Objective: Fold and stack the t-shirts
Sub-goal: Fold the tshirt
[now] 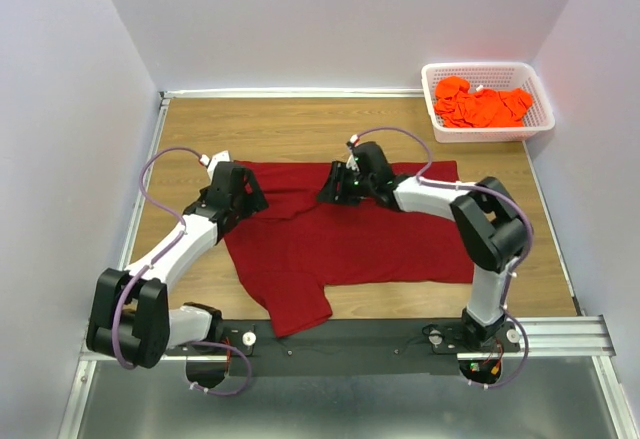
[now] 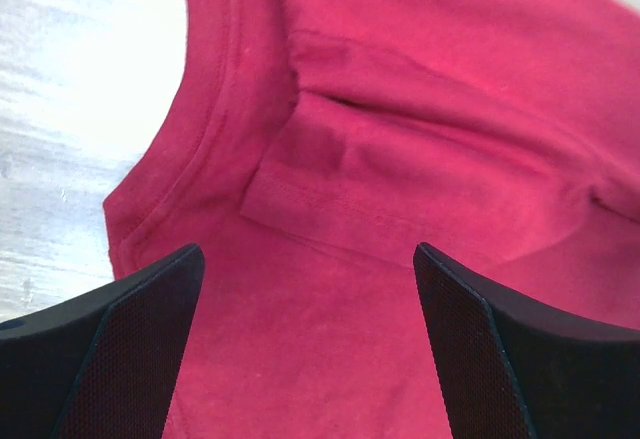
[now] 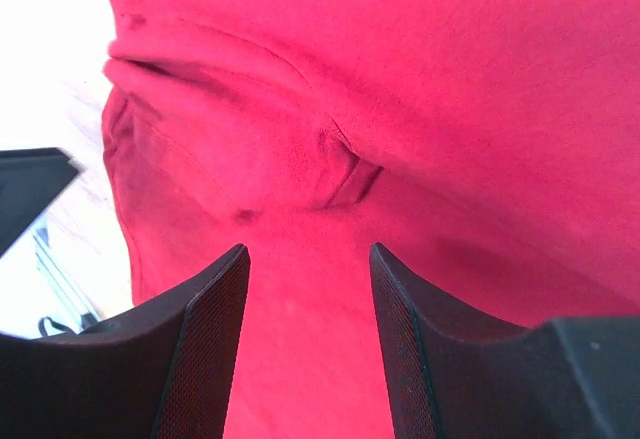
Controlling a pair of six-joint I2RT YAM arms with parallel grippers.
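Observation:
A large maroon t-shirt [image 1: 350, 239] lies spread on the wooden table, partly folded, one sleeve reaching toward the front rail. Several orange t-shirts [image 1: 480, 106] lie bunched in the white basket at the back right. My left gripper [image 1: 243, 197] is open just above the shirt's back left corner; its wrist view shows the shirt's collar and a folded sleeve [image 2: 400, 159] between the spread jaws [image 2: 305, 259]. My right gripper [image 1: 338, 187] is open over the shirt's back edge near the middle, with wrinkled maroon cloth [image 3: 400, 109] between its jaws [image 3: 308, 254]. Neither grips cloth.
The white mesh basket [image 1: 487, 129] stands at the back right corner. White walls close the table on the left, back and right. A black strip and metal rail [image 1: 350, 344] run along the front edge by the arm bases.

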